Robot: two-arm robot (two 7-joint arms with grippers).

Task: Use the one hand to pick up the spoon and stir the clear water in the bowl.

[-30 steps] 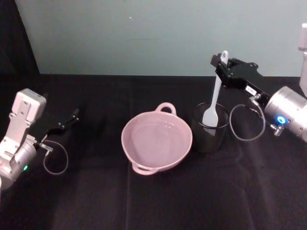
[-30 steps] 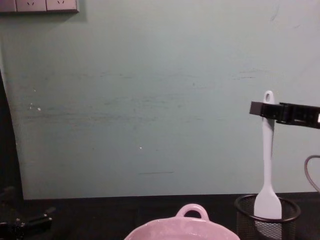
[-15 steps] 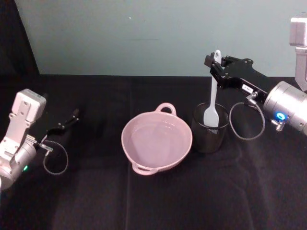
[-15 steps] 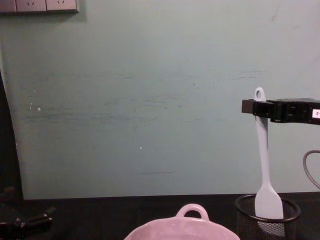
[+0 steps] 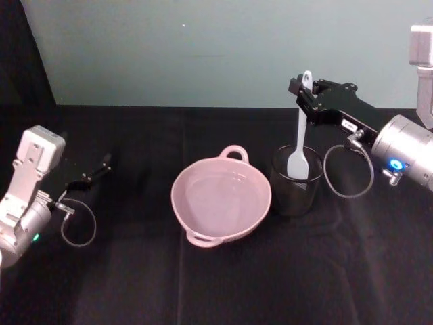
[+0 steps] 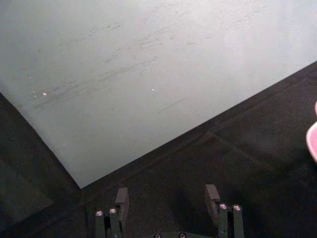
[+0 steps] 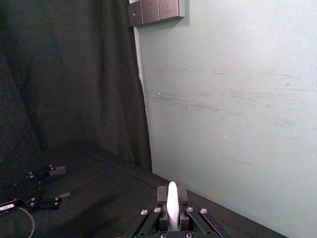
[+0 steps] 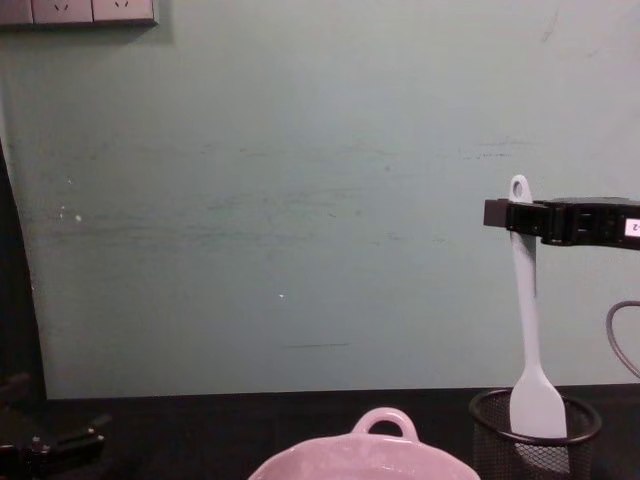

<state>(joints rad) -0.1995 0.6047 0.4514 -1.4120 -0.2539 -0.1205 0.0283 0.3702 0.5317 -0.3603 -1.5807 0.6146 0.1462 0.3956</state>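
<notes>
Spoon hung upright, its flat blade dipped into the rim of the black mesh cup, which stood just right of the pink bowl on the counter. Your right gripper was pinching the slim handle close under its holed end, up and to the right of the bowl. Clear water lay in the bowl. Your left gripper sat well left of the bowl, fingers spread, holding nothing.
</notes>
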